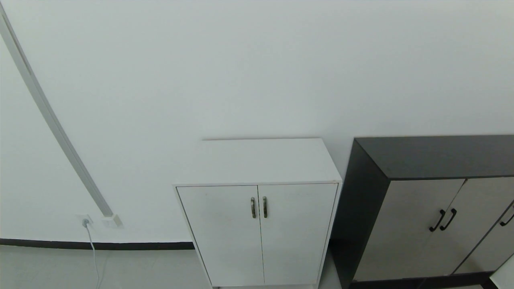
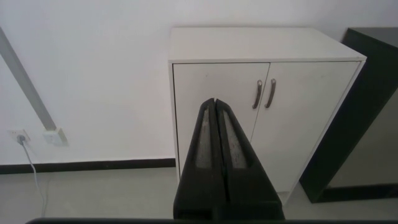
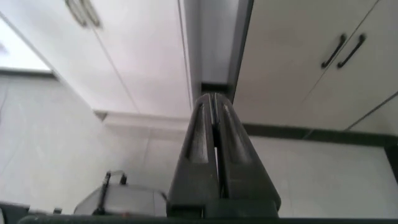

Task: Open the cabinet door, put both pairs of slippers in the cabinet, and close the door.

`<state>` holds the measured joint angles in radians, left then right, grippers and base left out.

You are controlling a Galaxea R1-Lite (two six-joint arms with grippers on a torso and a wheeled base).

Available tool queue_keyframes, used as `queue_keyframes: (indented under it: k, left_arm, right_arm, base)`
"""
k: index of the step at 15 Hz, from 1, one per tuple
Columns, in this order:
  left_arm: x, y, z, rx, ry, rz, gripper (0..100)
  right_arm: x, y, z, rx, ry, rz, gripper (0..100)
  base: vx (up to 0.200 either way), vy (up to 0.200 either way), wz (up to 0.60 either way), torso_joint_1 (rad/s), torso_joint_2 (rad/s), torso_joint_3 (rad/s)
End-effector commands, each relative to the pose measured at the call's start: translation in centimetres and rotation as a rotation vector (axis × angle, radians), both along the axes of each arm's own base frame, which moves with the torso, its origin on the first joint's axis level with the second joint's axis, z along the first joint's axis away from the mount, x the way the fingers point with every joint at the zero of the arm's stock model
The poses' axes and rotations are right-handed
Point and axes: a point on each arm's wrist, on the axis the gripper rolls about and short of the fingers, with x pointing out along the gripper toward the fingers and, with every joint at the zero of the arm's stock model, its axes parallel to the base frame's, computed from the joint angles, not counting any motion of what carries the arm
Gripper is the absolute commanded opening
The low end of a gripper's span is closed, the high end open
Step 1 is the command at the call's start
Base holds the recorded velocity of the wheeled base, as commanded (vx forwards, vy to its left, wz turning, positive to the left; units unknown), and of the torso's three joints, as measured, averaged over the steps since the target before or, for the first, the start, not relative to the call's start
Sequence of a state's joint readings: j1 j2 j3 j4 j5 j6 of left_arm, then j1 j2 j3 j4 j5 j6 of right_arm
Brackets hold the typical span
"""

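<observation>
White cabinet (image 1: 257, 224): stands on the floor (image 1: 80, 269), back against the wall (image 1: 241, 72), near the middle of the head view. Plain flat top. 2 doors, left door (image 1: 223, 233) and right door (image 1: 295, 228), both shut and flush, with a thin seam between them. 2 slim vertical metal handles (image 1: 253, 207) sit side by side at the seam, 1 per door, high on the doors.

Black cabinet (image 1: 361, 208): just beside the white one on its right, with a narrow gap between them. Dark top and side, grey doors, curved black handles (image 1: 441, 220). Doors shut.

Wall: a pale conduit (image 1: 52, 116) runs down at a slant to a socket (image 1: 85, 220), and a cable (image 1: 94, 257) hangs from the socket to the floor. A dark skirting (image 1: 96, 245) runs along the wall's foot.

Left gripper (image 2: 215, 106): held in the air in front of the white cabinet, well apart from it, aimed at the left door. Its fingers (image 2: 206, 140) are pressed together, tips meeting, with nothing between them.

Right gripper (image 3: 215, 99): tilted down toward the floor, aimed at the gap between the 2 cabinets, touching neither. Its fingers (image 3: 200, 134) are pressed together as well and carry nothing.
</observation>
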<state>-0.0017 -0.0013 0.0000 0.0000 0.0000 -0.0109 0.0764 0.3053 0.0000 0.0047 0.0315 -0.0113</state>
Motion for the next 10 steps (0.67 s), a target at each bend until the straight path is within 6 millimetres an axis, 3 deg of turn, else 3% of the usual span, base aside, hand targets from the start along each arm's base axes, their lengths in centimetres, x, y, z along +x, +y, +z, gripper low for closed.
queue_keyframes:
  k: [1,10]
  left_arm:
    - [0.0,0.0,0.0,0.000,0.001,0.000,0]
    - [0.0,0.0,0.0,0.000,0.001,-0.001,0]
  right_arm:
    - [-0.8,0.0,0.0,0.007,-0.096,-0.019,0]
    - [-2.3,0.0,-0.3,0.016,-0.299,-0.073,0]
  base:
    - [0.000,0.000,0.00,0.000,0.00,0.000]
    - [0.000,0.000,0.00,0.000,0.00,0.000]
